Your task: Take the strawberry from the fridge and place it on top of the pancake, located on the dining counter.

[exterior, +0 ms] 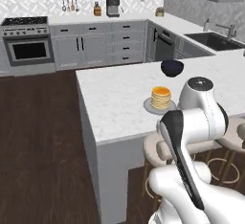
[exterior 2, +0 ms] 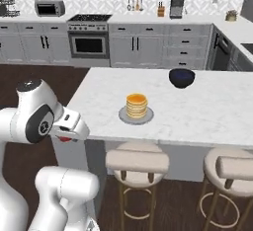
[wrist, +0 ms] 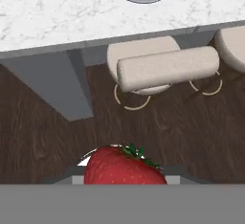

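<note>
The arm is folded close over the base, short of the dining counter (exterior 2: 207, 111). In the right base view the hand sits low at the 9 o'clock side, level with the counter's near edge, with the gripper (exterior 2: 65, 137) at its underside pointing down.

Jaws: closed on the strawberry (wrist: 125, 166). In the hand view the red fruit, green leaves at its top, sits at 6 o'clock in the grasp; a red patch shows under the hand in the right base view. The fingertips themselves are hidden by the fruit.

The pancake (exterior 2: 137, 105), a tan-orange stack, rests on a round grey plate (exterior 2: 124, 116) on the counter, near its front edge, at 12 o'clock in the hand view. A dark blue bowl (exterior 2: 182, 77) stands further back, apart from the plate.

2 pale stools (exterior 2: 137, 160) are tucked under the counter's front edge, below the plate. The counter edge and the nearer stool lie between the gripper and the plate. Dark wood floor (wrist: 38, 141) lies under the hand.
</note>
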Tool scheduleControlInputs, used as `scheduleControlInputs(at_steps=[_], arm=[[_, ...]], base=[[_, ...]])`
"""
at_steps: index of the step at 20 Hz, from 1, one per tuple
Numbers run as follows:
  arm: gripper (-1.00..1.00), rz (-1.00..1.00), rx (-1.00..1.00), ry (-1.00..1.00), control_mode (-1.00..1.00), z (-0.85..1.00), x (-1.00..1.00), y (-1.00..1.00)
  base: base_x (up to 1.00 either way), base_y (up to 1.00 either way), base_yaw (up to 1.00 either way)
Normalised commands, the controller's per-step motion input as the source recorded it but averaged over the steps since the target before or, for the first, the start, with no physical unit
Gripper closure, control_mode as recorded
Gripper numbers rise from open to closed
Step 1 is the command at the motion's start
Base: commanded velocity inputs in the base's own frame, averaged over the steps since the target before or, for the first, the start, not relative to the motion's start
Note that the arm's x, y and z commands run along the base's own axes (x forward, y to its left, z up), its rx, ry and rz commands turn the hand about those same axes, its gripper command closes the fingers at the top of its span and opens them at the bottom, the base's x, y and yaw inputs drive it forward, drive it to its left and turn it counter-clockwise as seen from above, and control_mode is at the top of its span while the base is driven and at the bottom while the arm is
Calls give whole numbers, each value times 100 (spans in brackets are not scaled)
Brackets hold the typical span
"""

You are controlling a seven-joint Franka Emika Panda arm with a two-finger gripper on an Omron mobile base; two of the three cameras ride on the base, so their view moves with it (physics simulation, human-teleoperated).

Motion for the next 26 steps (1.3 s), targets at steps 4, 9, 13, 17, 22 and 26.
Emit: scheduleControlInputs(at_steps=[4, 9, 13, 17, 22, 26], arm=[[100, 0, 0, 0, 100, 0, 0, 0], [100, 0, 0, 0, 100, 0, 0, 0], [100, 0, 0, 0, 100, 0, 0, 0], [100, 0, 0, 0, 100, 0, 0, 0], [100, 0, 0, 0, 100, 0, 0, 0], [100, 0, 0, 0, 100, 0, 0, 0]], base=[[0, -80, 41], [11, -85, -1], [42, 18, -29], [42, 55, -20], [20, 38, 0], [24, 3, 0]])
